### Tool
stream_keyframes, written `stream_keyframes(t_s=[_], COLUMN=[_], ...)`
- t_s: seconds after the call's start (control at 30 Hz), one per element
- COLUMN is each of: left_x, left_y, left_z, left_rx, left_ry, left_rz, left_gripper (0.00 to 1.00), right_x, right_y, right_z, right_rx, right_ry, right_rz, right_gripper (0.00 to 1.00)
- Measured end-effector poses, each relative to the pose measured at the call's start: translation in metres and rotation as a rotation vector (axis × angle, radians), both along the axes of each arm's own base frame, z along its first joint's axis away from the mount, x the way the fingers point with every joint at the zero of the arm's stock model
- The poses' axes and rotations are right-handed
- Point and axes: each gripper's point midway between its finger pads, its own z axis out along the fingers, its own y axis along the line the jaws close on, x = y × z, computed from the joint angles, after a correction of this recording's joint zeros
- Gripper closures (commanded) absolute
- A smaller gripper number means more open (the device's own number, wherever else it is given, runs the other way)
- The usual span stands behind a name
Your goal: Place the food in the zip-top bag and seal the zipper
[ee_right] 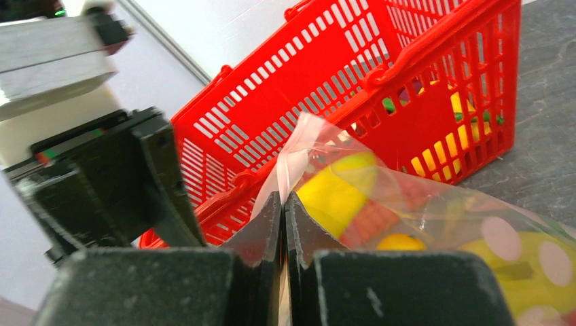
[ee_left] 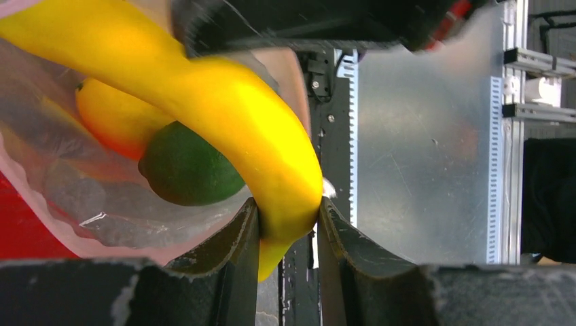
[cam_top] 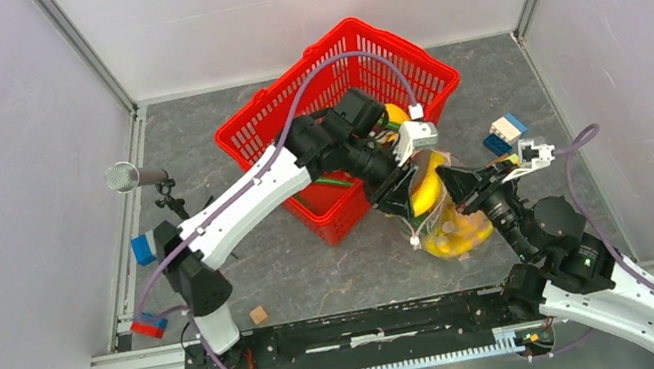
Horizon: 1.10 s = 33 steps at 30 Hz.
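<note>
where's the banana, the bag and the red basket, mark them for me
banana [ee_left: 238,115], left wrist view, middle of its curved yellow body
bag [ee_right: 435,204], right wrist view, clear side wall over the food inside
red basket [cam_top: 408,63], top view, far right mesh wall

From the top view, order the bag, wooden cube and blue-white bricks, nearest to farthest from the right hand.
1. zip-top bag, pinched in the right hand.
2. blue-white bricks, just beyond, to the right.
3. wooden cube, far left, by the rail.

Left tool [ee_left: 288,221] half-closed in a grip, right tool [ee_right: 284,207] pinched shut
</note>
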Motion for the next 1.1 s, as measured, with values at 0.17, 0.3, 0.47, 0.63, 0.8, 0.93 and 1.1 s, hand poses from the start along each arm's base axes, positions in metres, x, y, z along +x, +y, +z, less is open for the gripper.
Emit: stream_keyframes(t_s=[0.17, 0.3, 0.47, 0.63, 0.8, 0.93, 1.1], left_x=[0.016, 0.018, 0.017, 0.011, 0.005, -0.004, -0.016], left_y=[-0.010, -0.012, -0.011, -0.002, 0.003, 0.001, -0.004], left_z=[-0.011, -0.015, -0.016, -0.026, -0.030, -0.027, -0.017], left_rx=[0.065, 0.094, 0.122, 0.187, 0.217, 0.197, 0.148], left_ry=[0.008, 0.024, 0.044, 0.073, 0.077, 0.086, 0.098], left_rz=[0.060, 0.084, 0.084, 0.081, 0.066, 0.017, -0.048], left_gripper=[0.65, 0.63, 0.64, 0.64, 0.61, 0.59, 0.56], right_x=[-0.003, -0.005, -0.007, -0.009, -0.011, -0.011, -0.012], right_y=[0.009, 0.016, 0.026, 0.029, 0.021, 0.013, 0.014], right_z=[0.002, 0.001, 0.001, 0.007, 0.018, 0.019, 0.018], right_rx=[-0.033, -0.058, -0.100, -0.098, -0.054, -0.019, -0.003], right_ry=[-0.017, -0.024, -0.036, -0.064, -0.091, -0.102, -0.122], right_rz=[0.048, 0.086, 0.138, 0.161, 0.136, 0.105, 0.111], right_gripper=[0.94, 0.95, 0.95, 0.95, 0.95, 0.95, 0.95])
